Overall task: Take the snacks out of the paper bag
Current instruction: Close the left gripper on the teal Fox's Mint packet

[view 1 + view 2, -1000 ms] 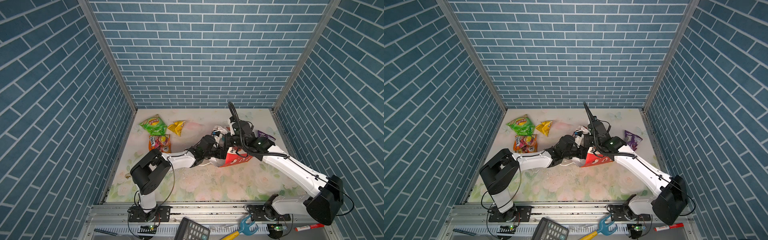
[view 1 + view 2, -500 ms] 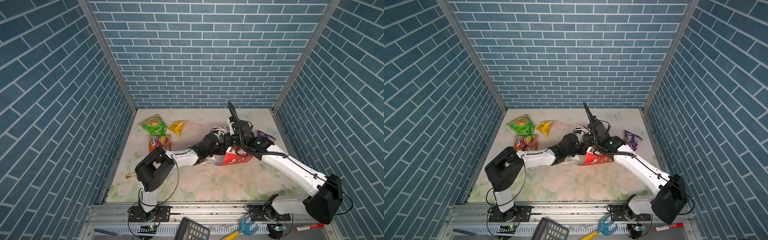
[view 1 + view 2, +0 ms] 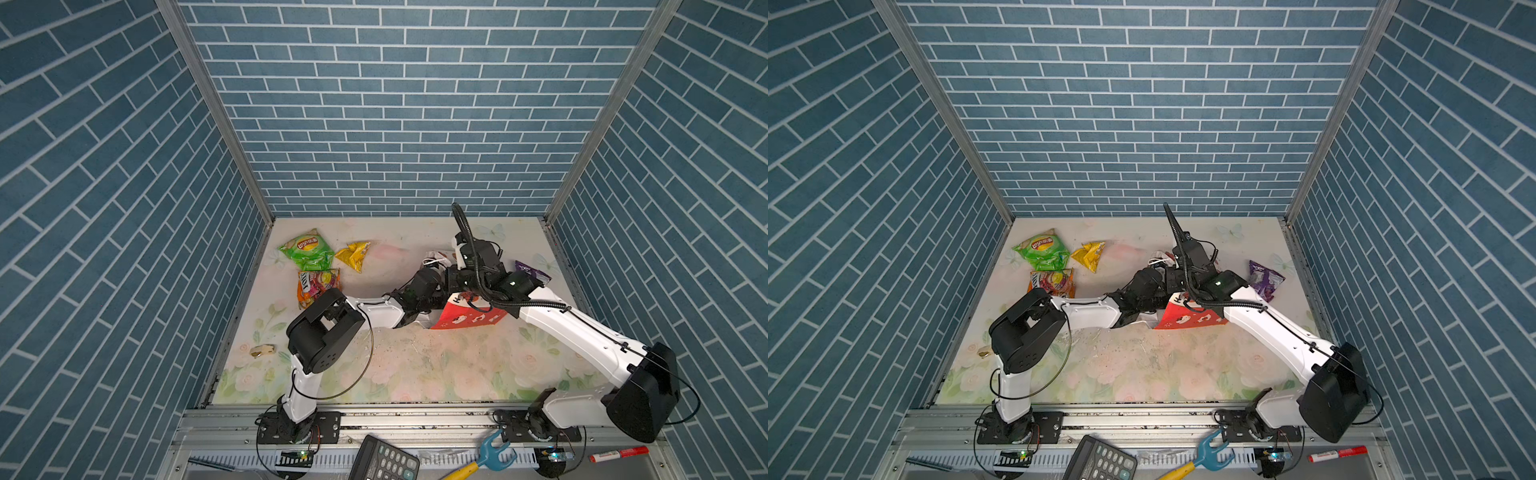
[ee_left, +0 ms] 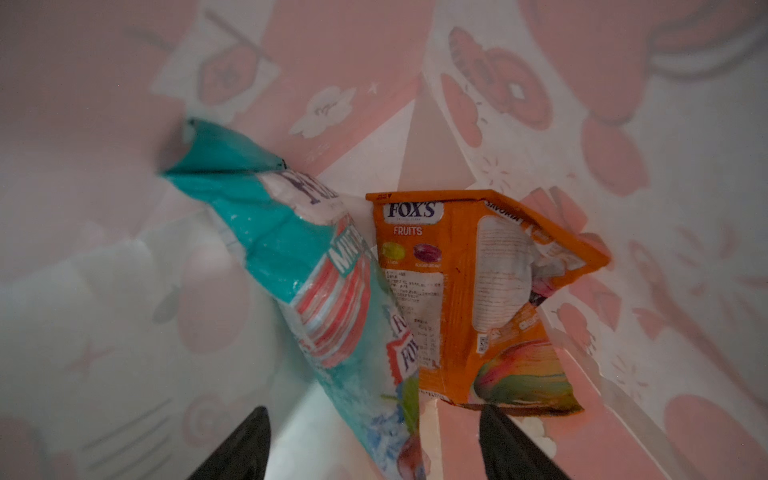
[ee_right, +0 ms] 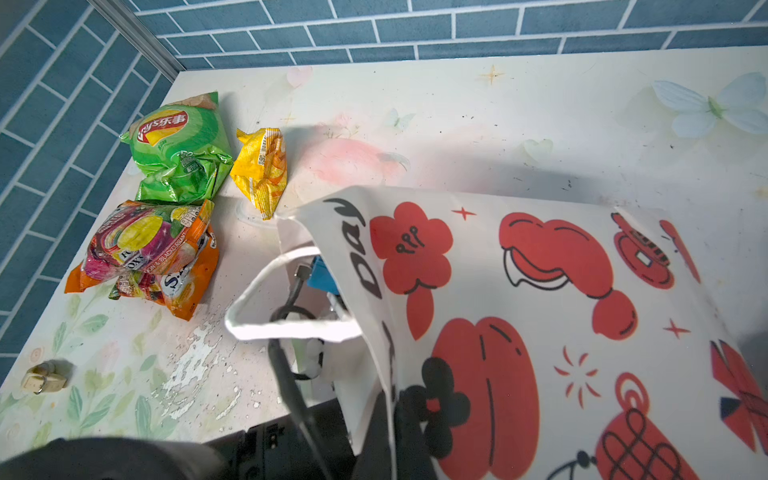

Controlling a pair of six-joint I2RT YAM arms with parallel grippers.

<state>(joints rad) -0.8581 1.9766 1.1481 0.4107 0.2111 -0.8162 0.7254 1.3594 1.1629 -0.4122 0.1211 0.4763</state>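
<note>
- Top views, both: floral-print table (image 3: 415,365), bearing everything listed below.
- paper bag (image 5: 540,291): white with red cartoon prints and black lettering, lying on its side right of the table's centre. One red side panel (image 3: 469,318) faces the front edge. The mouth opens toward my left arm, and a white cord handle (image 5: 257,291) loops out at it.
- right gripper (image 5: 392,436): fingers closed tight, pinching the bag's rim at the mouth.
- left gripper (image 4: 374,449): reached inside the bag, fingers spread wide and holding nothing. The near end of the teal packet lies between them; I cannot tell whether either finger touches it.
- green Lay's packet (image 3: 307,251): out of the bag, at the far left of the table.
- loose orange packet (image 3: 318,284): out of the bag, just in front of the green one, their edges touching.
- orange Fox's Fruits packet (image 4: 469,291): inside the bag, deep against the folded bottom.
- teal-white mint packet (image 4: 299,257): inside the bag, beside the orange one and overlapping its edge.
- purple packet (image 3: 1264,280): out of the bag, on the table near the right wall, beyond my right arm.
- yellow packet (image 3: 353,255): out of the bag, just beside the green one.
- small beige clip-like piece (image 5: 43,376): on the table near the left wall, well apart from the packets.
</note>
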